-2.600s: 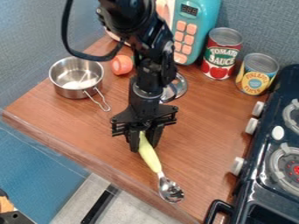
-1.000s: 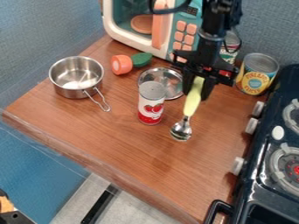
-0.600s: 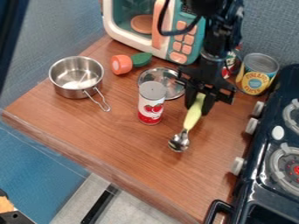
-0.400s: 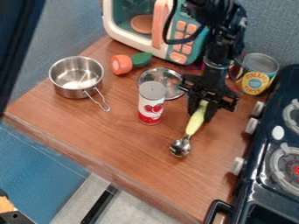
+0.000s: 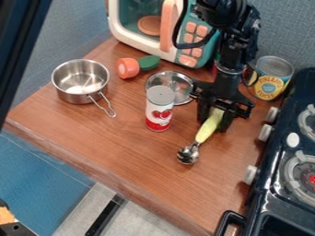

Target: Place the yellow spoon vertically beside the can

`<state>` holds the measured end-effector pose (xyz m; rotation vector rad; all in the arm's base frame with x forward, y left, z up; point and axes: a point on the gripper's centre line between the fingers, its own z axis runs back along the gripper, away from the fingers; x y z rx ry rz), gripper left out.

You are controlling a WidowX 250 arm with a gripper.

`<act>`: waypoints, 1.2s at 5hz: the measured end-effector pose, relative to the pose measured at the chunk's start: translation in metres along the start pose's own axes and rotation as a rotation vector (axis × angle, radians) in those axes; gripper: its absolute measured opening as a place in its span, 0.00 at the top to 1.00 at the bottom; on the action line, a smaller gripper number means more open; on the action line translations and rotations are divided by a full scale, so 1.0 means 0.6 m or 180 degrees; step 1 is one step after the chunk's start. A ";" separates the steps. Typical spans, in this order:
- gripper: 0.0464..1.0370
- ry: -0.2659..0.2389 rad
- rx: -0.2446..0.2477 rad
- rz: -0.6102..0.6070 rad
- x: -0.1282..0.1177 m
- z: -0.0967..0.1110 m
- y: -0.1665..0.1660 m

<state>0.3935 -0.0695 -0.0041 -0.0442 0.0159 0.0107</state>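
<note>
Since 1.0 s ago: yellow-handled spoon (image 5: 209, 126) and end effector (image 5: 214, 125) sitting in a different spot. Spoon bowl pointing more to the lower left now. Dark slanted shape (image 5: 17, 44) now showing at the upper left edge; the can beside the spoon staying put.

Spoon: lying on a diagonal in view, to the right of the white-and-red can (image 5: 159, 110), apart from it. Metal bowl pointing down-left, lower in view than the can's base; yellow handle rising up-right into the end effector. Can't tell if the bowl is touching the desk.

End effector: hanging over the desk right of the can, with the handle's upper end running into it. Can't tell whether it's gripping the handle or just straddling it. Arm coming in from the top edge.

White-and-red can: standing upright, front of the steel lid (image 5: 179, 83), hiding part of it. Can't tell if they're touching.

Further out: steel saucepan (image 5: 78, 95) sitting on the left, wire handle pointing toward the lower right. Orange toy vegetable piece (image 5: 128, 68) and green piece (image 5: 148, 62) lying between saucepan and toy microwave (image 5: 144, 46). Microwave standing at the back, arm covering part of its right side. Yellow-labelled can (image 5: 269, 85) standing upright at back right, near the black toy stove (image 5: 286, 203), which is running along the right side.
</note>
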 end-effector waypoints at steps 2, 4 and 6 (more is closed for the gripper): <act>0.03 -0.0014 -0.0089 -0.0086 -0.005 0.018 0.006; 0.04 -0.0190 -0.0117 -0.0063 -0.010 0.091 0.013; 0.04 -0.0587 -0.0026 -0.0318 -0.028 0.214 0.028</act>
